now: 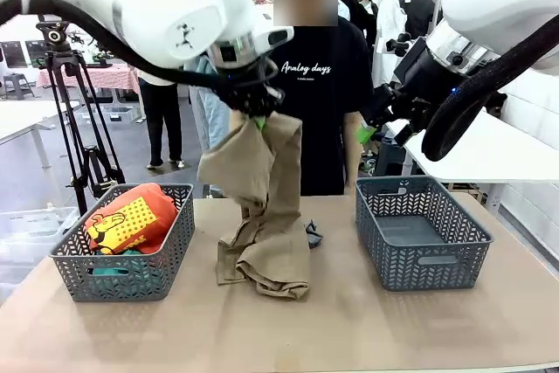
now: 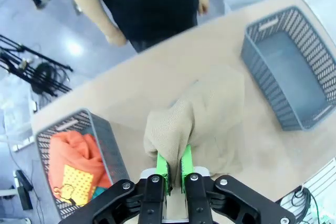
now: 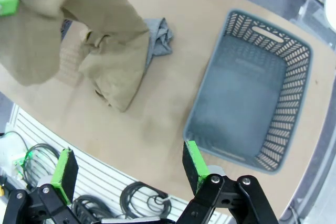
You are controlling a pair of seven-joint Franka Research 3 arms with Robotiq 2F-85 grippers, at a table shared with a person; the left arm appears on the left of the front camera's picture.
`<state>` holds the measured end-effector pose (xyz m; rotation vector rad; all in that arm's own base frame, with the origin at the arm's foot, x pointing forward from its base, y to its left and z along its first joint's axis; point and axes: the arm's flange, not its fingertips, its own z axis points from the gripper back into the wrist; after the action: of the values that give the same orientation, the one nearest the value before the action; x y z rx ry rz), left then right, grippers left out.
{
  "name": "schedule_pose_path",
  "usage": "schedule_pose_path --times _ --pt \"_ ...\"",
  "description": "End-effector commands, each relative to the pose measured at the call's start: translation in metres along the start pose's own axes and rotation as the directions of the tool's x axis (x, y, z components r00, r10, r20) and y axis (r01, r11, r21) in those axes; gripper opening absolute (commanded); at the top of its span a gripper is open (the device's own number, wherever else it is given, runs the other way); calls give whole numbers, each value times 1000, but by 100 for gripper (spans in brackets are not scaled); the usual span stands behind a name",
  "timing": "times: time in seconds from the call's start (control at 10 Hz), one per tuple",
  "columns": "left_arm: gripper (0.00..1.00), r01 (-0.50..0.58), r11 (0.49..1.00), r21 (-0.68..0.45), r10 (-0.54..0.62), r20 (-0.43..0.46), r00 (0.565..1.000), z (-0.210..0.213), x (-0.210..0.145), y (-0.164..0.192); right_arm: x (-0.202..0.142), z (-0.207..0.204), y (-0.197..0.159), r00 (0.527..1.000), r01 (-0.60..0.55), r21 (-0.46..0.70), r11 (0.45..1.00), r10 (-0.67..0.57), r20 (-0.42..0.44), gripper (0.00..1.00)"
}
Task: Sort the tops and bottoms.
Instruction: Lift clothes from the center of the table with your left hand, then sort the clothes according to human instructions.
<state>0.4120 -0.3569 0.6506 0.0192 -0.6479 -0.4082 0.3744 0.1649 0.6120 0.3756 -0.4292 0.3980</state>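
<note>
Holds tan khaki garment (image 1: 262,207) pinched in left jaws, wrist pointing down, high above counter (image 1: 349,329) middle, lower folds resting there just beside heather grey garment (image 1: 313,233). Hangs right jaws wide, empty, above right-end basket (image 1: 419,284).

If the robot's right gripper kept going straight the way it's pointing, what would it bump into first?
Probably the bare table, in the gap between the tan khaki garment and the empty basket. The right gripper is open and points down at that spot, though depth is hard to judge.
</note>
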Motion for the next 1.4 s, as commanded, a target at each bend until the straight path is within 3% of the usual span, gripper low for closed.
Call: schedule_pose_path --times 0.0,0.1,0.2,1.3 --pt "0 12 999 44 -16 103 995 27 6 15 2 0 0 1000 -7 -4 1000 7 -2 100" --pt "0 42 999 13 -43 48 998 16 2 21 2 0 0 1000 -7 -4 1000 7 -2 100" --pt "0 1 1000 17 -2 49 999 21 6 7 2 0 0 1000 -7 -4 1000 7 -2 100" --pt "0 1 1000 17 -2 49 999 21 6 7 2 0 0 1000 -7 -4 1000 7 -2 100"
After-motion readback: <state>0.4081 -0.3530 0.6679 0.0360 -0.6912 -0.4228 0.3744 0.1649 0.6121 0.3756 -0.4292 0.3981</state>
